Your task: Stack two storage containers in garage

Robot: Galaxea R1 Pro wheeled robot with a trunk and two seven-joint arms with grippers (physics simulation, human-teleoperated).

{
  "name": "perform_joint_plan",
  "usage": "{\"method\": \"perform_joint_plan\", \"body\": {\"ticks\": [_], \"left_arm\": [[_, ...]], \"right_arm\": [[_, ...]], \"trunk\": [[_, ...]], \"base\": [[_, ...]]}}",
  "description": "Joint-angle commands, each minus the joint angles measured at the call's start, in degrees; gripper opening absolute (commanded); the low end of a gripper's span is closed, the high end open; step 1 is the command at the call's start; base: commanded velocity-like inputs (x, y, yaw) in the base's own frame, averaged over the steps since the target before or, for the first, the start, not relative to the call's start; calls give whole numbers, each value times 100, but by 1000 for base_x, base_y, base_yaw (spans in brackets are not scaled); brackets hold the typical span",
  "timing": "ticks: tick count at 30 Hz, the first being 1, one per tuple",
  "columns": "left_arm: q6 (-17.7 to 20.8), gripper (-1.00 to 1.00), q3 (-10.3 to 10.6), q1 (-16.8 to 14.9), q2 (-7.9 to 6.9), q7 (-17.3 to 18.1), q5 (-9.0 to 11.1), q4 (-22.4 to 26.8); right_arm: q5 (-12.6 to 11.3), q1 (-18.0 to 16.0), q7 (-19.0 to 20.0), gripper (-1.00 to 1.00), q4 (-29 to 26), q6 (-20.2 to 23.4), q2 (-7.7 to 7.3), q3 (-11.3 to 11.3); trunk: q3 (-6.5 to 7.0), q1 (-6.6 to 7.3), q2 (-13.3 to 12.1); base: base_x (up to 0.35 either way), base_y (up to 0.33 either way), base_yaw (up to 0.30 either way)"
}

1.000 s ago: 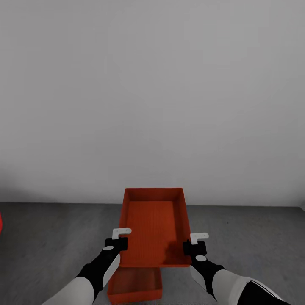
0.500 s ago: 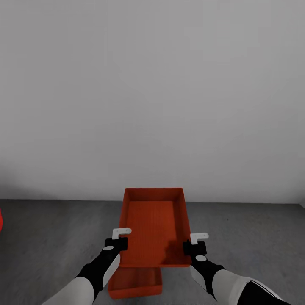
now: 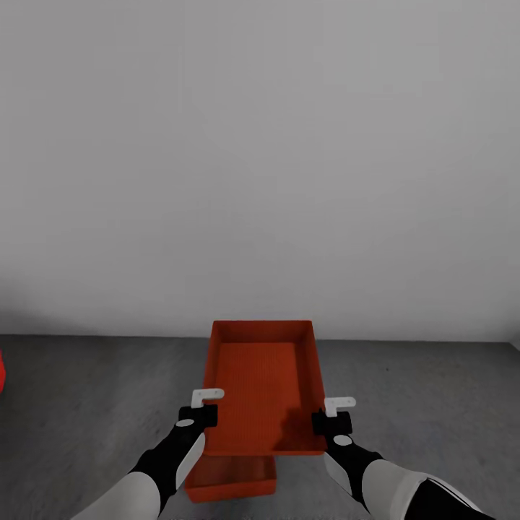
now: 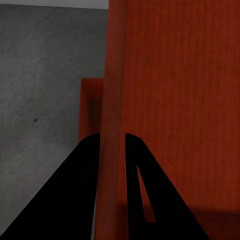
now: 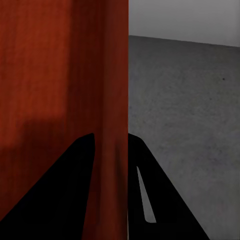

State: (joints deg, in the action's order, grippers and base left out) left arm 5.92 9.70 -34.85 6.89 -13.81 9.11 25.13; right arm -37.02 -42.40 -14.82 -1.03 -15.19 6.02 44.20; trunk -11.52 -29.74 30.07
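Now both of my jaws are pinching the same thing. My left jaws (image 3: 204, 413) are clamped over one long thin wall of an orange-red, lidless rectangular storage container (image 3: 261, 386), one finger on each face of the wall, as my left wrist view shows (image 4: 111, 165). My right jaws (image 3: 332, 417) nip the opposite long wall the same way (image 5: 111, 165). The held container hangs level between them, its open side up and its far end pointing away from me.

Directly beneath the jaws sits the second orange-red container (image 3: 231, 482) on the dark grey mottled concrete floor (image 3: 87, 404), its near part and left side peeking out from under the one I carry. It seems offset a little toward my left jaws, not squarely centred below.

Beyond the far end rises a plain pale grey wall (image 3: 260, 159), and a sliver of red (image 3: 1, 375) shows well out past my left jaws.

I judge the risks to be these: lowering with that offset could land one wall on the lower rim, leaving the upper container tilted or sliding off. The walls are thin, so an uneven release may skew it.
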Motion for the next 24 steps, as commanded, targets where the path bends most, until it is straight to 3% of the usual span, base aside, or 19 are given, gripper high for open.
{"method": "perform_joint_plan", "body": {"ticks": [1,24], "left_arm": [[40,-100,-21,-5,-12,-78,38,9],[40,-100,-21,-5,-12,-78,46,1]], "right_arm": [[-42,-5,-12,-100,-2,-41,-13,-111],[-42,-7,-12,-100,-2,-41,-13,-110]], "trunk": [[-19,-2,10],[-227,-2,10]], "base": [[0,0,0],[0,0,0]]}}
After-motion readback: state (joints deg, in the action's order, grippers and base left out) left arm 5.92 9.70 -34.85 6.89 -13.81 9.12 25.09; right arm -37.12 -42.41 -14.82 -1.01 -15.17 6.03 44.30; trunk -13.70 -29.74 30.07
